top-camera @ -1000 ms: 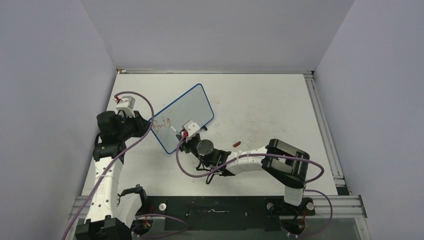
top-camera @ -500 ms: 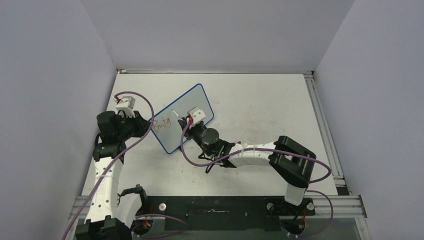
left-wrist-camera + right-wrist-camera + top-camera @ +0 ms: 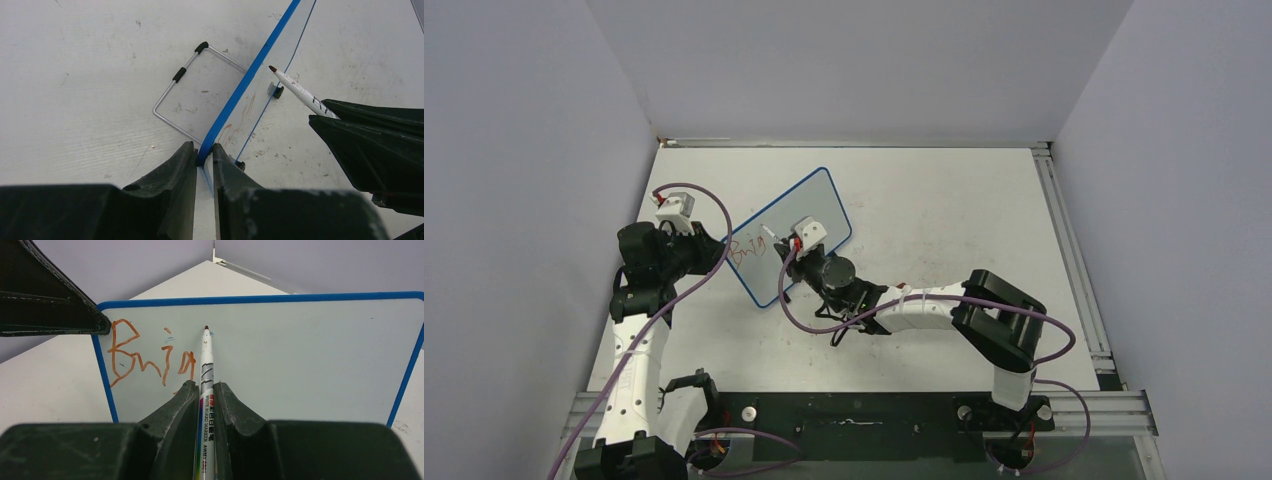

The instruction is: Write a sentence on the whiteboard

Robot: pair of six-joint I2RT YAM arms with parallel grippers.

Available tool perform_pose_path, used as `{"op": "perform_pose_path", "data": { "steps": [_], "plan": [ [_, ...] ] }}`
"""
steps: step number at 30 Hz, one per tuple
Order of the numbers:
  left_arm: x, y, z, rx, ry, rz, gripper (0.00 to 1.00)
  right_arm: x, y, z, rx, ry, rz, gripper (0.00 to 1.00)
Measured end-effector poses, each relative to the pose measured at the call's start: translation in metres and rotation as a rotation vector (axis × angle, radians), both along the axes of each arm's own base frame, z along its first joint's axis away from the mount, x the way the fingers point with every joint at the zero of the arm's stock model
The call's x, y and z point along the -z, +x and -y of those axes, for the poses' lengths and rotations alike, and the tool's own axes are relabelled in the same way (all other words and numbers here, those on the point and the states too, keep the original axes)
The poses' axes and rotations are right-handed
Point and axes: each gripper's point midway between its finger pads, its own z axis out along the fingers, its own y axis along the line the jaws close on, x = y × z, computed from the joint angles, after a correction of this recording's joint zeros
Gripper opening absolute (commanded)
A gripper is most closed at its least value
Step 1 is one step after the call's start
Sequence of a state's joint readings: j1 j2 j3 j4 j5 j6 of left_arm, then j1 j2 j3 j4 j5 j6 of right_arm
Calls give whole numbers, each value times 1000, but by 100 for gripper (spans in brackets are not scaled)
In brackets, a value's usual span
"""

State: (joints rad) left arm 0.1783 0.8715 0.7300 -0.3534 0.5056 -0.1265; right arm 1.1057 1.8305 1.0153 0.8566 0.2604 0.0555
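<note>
Whiteboard (image 3: 809, 205) seen from above: propped on edge on the white tabletop (image 3: 944, 210), left of centre, with red lettering (image 3: 749, 250) near its left end. Left gripper (image 3: 724, 245) pinched onto the left edge of the frame. Right gripper (image 3: 789, 250) in front of the face, clenched around a marker (image 3: 771, 235) aimed at the writing.

From the left wrist: left gripper (image 3: 204, 150) clamped tight on the blue frame of the board (image 3: 250, 75), one finger on each side. Wire stand (image 3: 185, 100) with black sleeves folded out behind, resting on the table. Marker (image 3: 300, 92) coming in from the right gripper (image 3: 322, 110), dark tip close to the face; contact impossible to judge.

From the right wrist: right gripper (image 3: 205, 387) squeezed around the white marker (image 3: 206, 360), nib pointing at the board (image 3: 300, 365) just right of the lettering (image 3: 150, 357), readable roughly as "Brig". Left gripper (image 3: 100, 322) gripping the upper left corner.
</note>
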Motion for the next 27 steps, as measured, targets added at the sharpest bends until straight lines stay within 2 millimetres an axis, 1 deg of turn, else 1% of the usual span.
{"op": "perform_pose_path", "data": {
  "steps": [8, 19, 21, 27],
  "plan": [
    [0, 0, 0, -1, 1, -1, 0, 4, 1, -4, -4, -5, -3, 5],
    [0, 0, 0, -1, 0, -1, 0, 5, 1, -4, -4, -4, -7, 5],
    [0, 0, 0, -1, 0, -1, 0, 9, -1, -3, -6, -9, -13, 5],
    [0, 0, 0, -1, 1, -1, 0, 29, -7, 3, -5, -44, -39, 5]
  ]
}}
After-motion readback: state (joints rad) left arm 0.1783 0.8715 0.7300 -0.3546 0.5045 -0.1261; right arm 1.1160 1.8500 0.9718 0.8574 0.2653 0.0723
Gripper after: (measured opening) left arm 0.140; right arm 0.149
